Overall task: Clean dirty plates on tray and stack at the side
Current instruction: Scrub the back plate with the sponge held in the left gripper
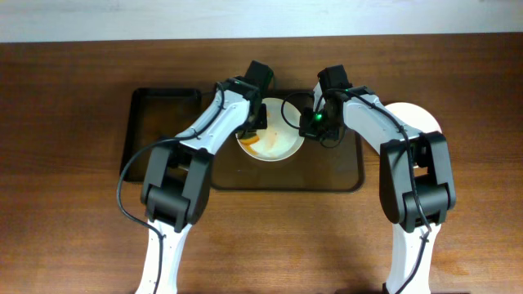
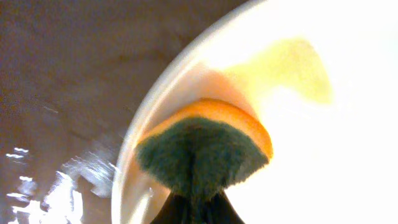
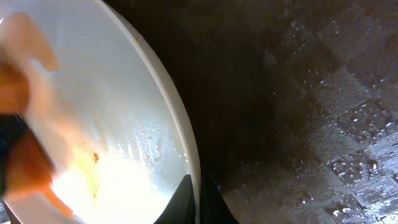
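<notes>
Orange-and-green sponge (image 2: 205, 146) is pinched in the left tool (image 2: 194, 208), with the green scouring face toward the wrist camera. It is pressed on the plate (image 2: 311, 162) just inside the rim. The right tool (image 3: 196, 200) is narrow, clamped across the far rim of that plate to steady it. Faint orange-red streaks (image 3: 94, 159) show near the plate middle and a yellowish smear sits by the sponge, so the wipe looks part done.

The plate sits on the brown tray (image 3: 311, 124), which is wet and beaded with water.

Risks:
- A hard sideways scrub could pull the wet rim out of the right tool's thin pinch, and the plate would skid or tip.
- The sponge may ride off the edge.
- The tools are close and could clash.

Farther off, a second plate (image 1: 418, 114) lies on the surface (image 1: 73, 229) right of the tray, partly under the right arm. A black tray (image 1: 163, 122) is on the left.
</notes>
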